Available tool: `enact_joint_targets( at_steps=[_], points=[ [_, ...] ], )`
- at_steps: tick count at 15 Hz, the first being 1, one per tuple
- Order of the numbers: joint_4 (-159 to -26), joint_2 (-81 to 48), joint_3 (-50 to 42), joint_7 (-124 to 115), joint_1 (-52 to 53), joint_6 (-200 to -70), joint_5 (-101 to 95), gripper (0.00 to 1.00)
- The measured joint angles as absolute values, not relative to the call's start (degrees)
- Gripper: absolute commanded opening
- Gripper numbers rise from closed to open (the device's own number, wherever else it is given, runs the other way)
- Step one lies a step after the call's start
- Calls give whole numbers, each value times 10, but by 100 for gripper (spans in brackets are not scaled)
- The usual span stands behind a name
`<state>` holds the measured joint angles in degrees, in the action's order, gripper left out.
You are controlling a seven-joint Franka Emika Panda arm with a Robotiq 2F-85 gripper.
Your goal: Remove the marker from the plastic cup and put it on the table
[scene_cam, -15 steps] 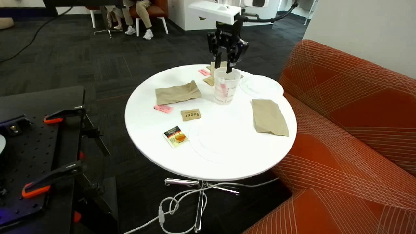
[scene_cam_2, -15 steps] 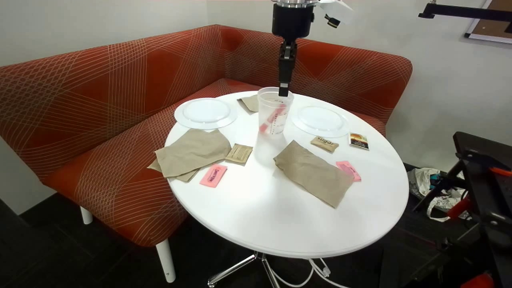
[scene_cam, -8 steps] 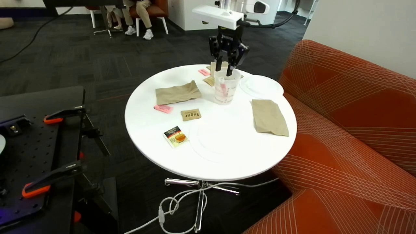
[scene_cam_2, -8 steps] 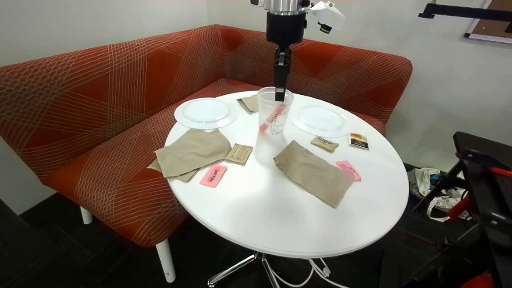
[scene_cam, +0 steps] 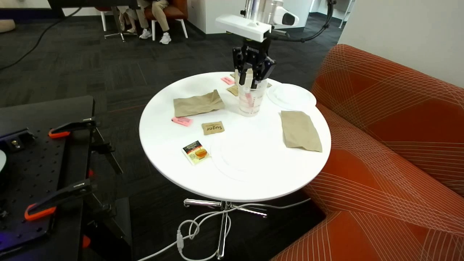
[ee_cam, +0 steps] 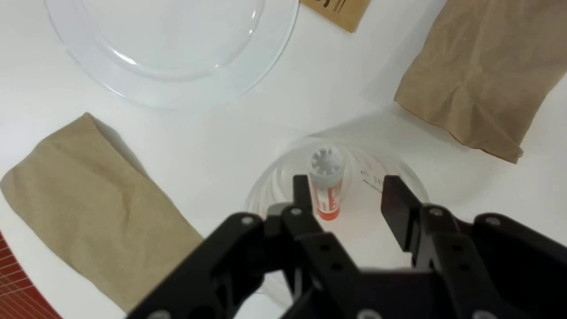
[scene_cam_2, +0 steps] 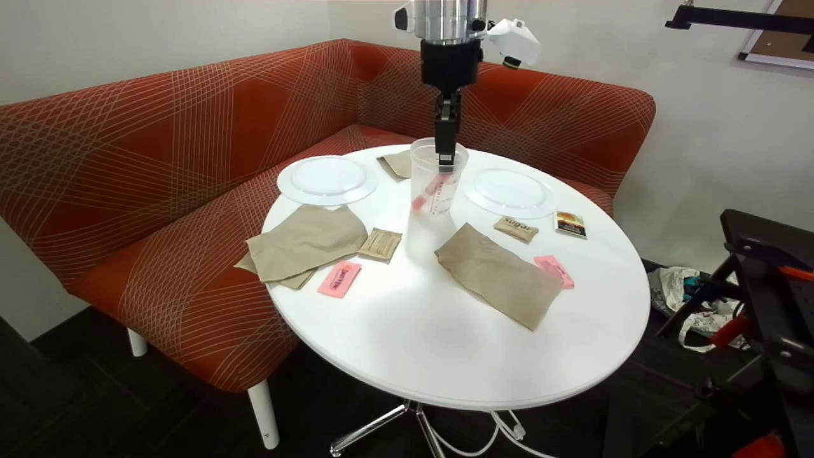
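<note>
The clear plastic cup (scene_cam: 251, 108) stands upright on the round white table (scene_cam: 261, 177); it also shows in an exterior view (scene_cam_2: 421, 181). The marker (ee_cam: 328, 195), reddish-pink with a whitish end, leans inside the cup. In an exterior view the marker (scene_cam_2: 422, 201) shows through the wall, tilted. My gripper (ee_cam: 347, 190) points down and is open, its fingertips just inside the cup's mouth. In the wrist view the marker's upper end lies between the fingers, close to the left finger; whether they touch I cannot tell. The gripper also shows in both exterior views (scene_cam: 248, 85) (scene_cam_2: 446, 164).
Clear plates (scene_cam_2: 327, 180) (scene_cam_2: 510, 191) lie near the cup. Tan napkins (scene_cam: 301, 131) (scene_cam: 199, 103), pink packets (scene_cam: 182, 121), sugar packets (scene_cam: 213, 128) and a tea packet (scene_cam: 196, 152) lie around the table. An orange-red sofa (scene_cam: 362, 163) borders one side.
My gripper has moved down, so its fingertips are now inside the cup's mouth. It stays open. The cup has barely shifted.
</note>
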<state>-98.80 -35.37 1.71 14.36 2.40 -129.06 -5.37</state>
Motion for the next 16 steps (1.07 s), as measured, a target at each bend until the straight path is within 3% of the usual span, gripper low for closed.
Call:
enact_joint_targets(
  at_steps=[3,5,6,9,11,16],
  points=[
    [-988,-361,17,144,23,-1283,-54,49],
    [-987,-363,17,144,23,-1275,-54,24],
    [-987,-364,18,144,23,-1270,-54,22],
    [-985,-365,18,143,23,-1265,-54,0],
    [-983,-365,18,143,23,-1265,-54,5],
    [-977,-363,18,142,24,-1265,-54,5]
  ],
)
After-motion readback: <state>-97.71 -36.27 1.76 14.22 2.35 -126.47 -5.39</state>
